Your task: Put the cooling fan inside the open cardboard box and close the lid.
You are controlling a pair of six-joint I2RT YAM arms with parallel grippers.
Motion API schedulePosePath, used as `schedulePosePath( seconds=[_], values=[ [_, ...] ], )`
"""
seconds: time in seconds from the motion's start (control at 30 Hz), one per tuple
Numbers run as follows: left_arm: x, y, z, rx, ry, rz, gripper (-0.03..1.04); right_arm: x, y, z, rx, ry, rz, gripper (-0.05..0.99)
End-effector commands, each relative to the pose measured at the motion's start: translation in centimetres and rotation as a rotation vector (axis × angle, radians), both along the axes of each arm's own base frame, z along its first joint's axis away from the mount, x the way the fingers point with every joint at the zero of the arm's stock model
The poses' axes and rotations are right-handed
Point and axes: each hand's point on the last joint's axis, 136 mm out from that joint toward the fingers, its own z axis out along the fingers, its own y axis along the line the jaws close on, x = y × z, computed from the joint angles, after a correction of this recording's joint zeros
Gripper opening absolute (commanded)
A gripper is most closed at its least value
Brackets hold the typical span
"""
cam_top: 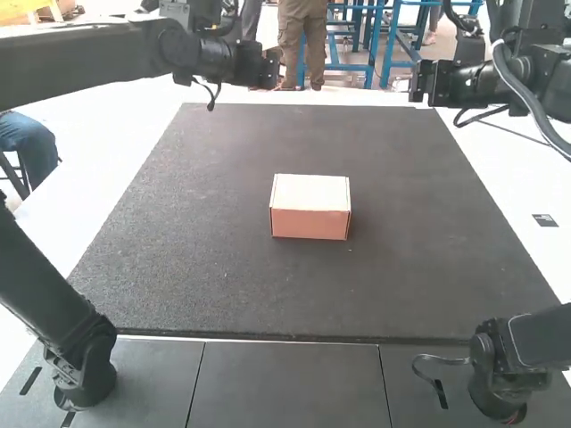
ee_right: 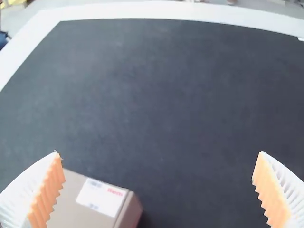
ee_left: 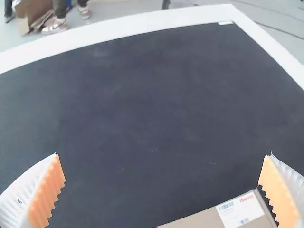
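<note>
A small cardboard box (cam_top: 310, 207) stands in the middle of the dark mat (cam_top: 178, 223) with its lid down flat. Both arms are held high, well away from the box. My left gripper (ee_left: 161, 161) is open, its orange-padded fingers (ee_left: 45, 190) wide apart with nothing between them; a labelled corner of the box (ee_left: 223, 216) lies far below it. My right gripper (ee_right: 156, 159) is also open and holds nothing, with the box (ee_right: 90, 204) below, near one of its fingers (ee_right: 45, 190).
The mat covers most of the white table (cam_top: 98, 143). A small black tag (cam_top: 545, 219) lies on the table to the right of the mat. The arm bases (cam_top: 80, 357) (cam_top: 508, 366) stand at the near edge.
</note>
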Motion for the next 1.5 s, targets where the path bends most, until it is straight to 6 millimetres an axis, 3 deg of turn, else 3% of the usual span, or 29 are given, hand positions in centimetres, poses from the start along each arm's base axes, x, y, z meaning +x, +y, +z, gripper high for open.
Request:
schedulePosePath(
  seconds=[0.0, 0.3, 0.43, 0.7, 0.93, 1.03, 1.2, 1.47],
  values=[
    [-1.9, 1.7, 0.6, 0.020, -0.059, 0.029, 0.97, -1.0, -1.0, 0.4, -0.002, -0.050, -0.027, 0.91],
    [-7.1, 4.2, 0.0, -0.015, -0.189, 0.014, 0.97, -4.1, -2.3, -1.3, 0.025, -0.130, -0.091, 0.91],
    [-8.9, 5.1, -1.0, -0.034, -0.219, 0.016, 0.97, -5.3, -3.3, -3.1, 0.014, -0.122, -0.145, 0.91],
    [-11.9, 6.7, -2.7, -0.086, -0.312, 0.025, 0.97, -6.4, -3.4, -6.1, 0.015, -0.084, -0.151, 0.91],
    [-13.5, 8.1, -4.7, -0.098, -0.338, 0.050, 0.97, -6.9, -2.9, -7.0, 0.034, -0.116, -0.113, 0.90],
    [-14.0, 8.9, -5.3, -0.104, -0.358, 0.068, 0.97, -7.4, -3.2, -7.8, 0.033, -0.137, -0.131, 0.90],
    [-14.5, 10.2, -6.0, -0.114, -0.398, 0.098, 0.97, -8.7, -4.3, -6.6, 0.045, -0.250, -0.185, 0.90],
    [-15.5, 10.9, -8.1, -0.125, -0.428, 0.108, 0.97, -11.2, -5.6, -7.2, 0.051, -0.344, -0.240, 0.91]
  ],
)
